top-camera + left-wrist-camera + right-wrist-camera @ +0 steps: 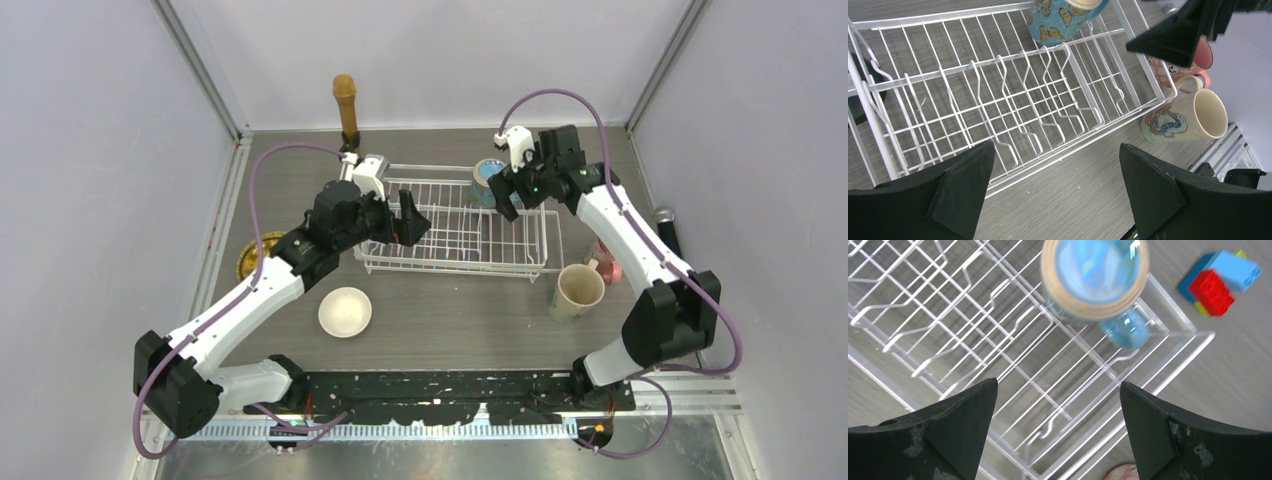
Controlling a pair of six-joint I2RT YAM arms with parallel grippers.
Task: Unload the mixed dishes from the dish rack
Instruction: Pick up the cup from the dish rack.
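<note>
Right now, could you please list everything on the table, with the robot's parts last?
dish rack: one, white wire, table centre.
blue mug: one, blue with butterflies, rack's far right corner.
cream mug: one, patterned cream, table, right of the rack.
pink mug: one, pink, beside the cream mug.
bowl: one, white, table, in front of the rack.
plate: one seen, golden, far left, partly hidden.
brown stick: one, upright at the far edge.
dark stick: one, black, by right wall.
block: one, blue and red, table beyond the blue mug.
left gripper: open, over the rack's left end.
right gripper: open, near the blue mug.
</note>
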